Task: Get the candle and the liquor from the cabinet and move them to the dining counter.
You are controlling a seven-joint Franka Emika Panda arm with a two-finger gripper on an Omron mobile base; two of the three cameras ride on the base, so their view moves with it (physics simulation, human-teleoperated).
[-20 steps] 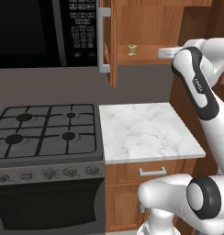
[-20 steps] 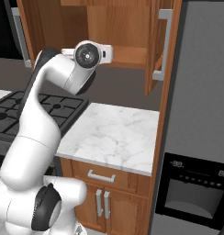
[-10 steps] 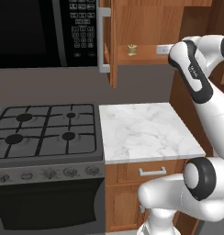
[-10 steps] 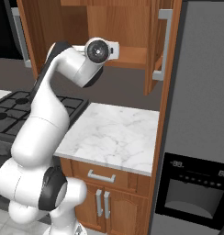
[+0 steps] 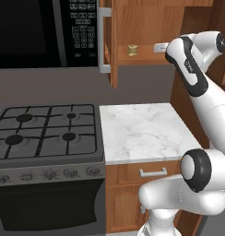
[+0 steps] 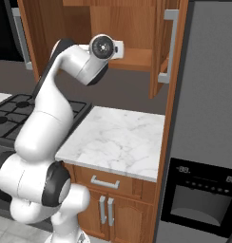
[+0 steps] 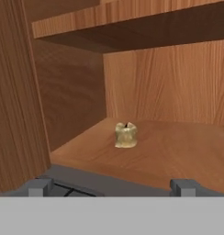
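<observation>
The candle (image 7: 126, 135), a tiny tan-gold cylinder, stands upright on the wooden shelf of the open cabinet (image 7: 178, 147). In the left base view the candle (image 5: 133, 50) sits on the cabinet (image 5: 142, 58) shelf, a little left of my hand. My gripper (image 7: 112, 187) is open, level with the shelf's front edge and short of the candle, which lies ahead between the two fingertips (image 7: 39, 187). From the right base view my hand (image 6: 119, 49) reaches into the cabinet (image 6: 137, 59). The liquor and the dining counter are out of view.
A black microwave (image 5: 40, 32) hangs left of the cabinet above a gas stove (image 5: 45, 133). A small marble slab (image 5: 142, 131) lies below. Open cabinet doors (image 5: 109, 41) (image 6: 163, 47) flank my hand. An upper shelf (image 7: 132, 23) sits overhead. A tall refrigerator (image 6: 203, 142) stands right.
My arm has lifted and the hand has slid left into the cabinet toward the candle. The jaws stay open. The candle has not moved.
</observation>
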